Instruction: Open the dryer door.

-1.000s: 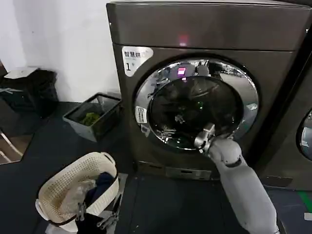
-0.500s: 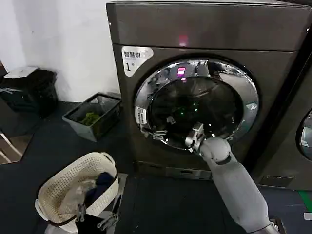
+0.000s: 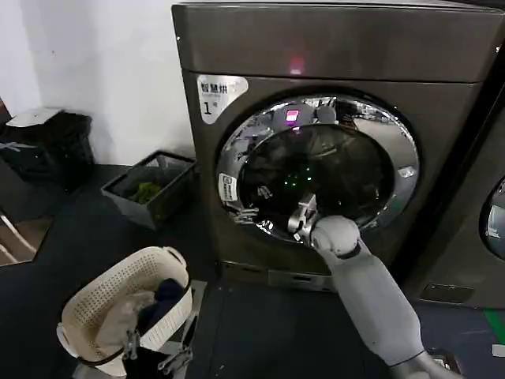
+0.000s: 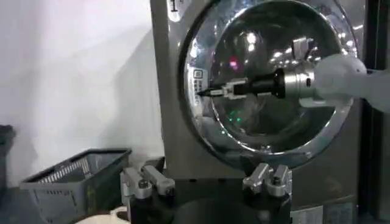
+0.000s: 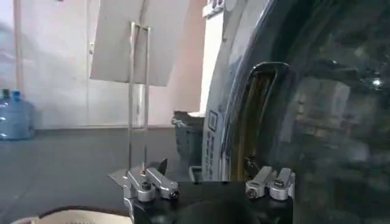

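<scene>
The dryer door point(image 3: 316, 170), a round dark glass in a wide chrome rim, looks shut against the machine front. My right gripper point(image 3: 298, 216) is low on the glass, left of centre, close to the chrome rim. In the left wrist view it point(image 4: 205, 92) points toward the rim's sticker side of the door point(image 4: 262, 125). The right wrist view shows its fingers point(image 5: 149, 182) spread apart, holding nothing, beside the door's rim point(image 5: 241, 115) and a handle recess point(image 5: 259, 109). My left gripper point(image 3: 158, 355) waits low by the basket, open point(image 4: 206, 181).
A white laundry basket point(image 3: 118, 304) with clothes stands on the floor at the front left. A grey crate point(image 3: 150, 185) sits left of the dryer. A neighbouring machine's round door point(image 3: 495, 217) shows at the right. A sign stand point(image 5: 137, 42) stands farther off.
My right gripper has slid leftward across the lower glass, from the lower right toward the left rim. The door and the left arm have not moved.
</scene>
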`<action>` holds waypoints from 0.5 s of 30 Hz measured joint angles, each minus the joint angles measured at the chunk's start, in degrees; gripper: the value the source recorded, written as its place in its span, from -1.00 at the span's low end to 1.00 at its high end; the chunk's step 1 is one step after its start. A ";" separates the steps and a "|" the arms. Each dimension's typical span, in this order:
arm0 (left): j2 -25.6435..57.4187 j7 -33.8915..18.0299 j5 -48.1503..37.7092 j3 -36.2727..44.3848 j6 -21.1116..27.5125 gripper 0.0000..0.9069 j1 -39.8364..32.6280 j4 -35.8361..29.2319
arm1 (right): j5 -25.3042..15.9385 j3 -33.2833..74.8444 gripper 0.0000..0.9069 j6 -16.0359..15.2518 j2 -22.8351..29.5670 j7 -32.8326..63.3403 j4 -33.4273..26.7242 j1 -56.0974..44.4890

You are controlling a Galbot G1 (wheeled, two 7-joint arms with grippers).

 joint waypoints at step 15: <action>5.77 -2.25 -9.67 -3.61 9.78 1.00 -5.48 2.64 | 0.98 0.93 1.00 -3.17 -4.93 -15.02 5.98 -4.10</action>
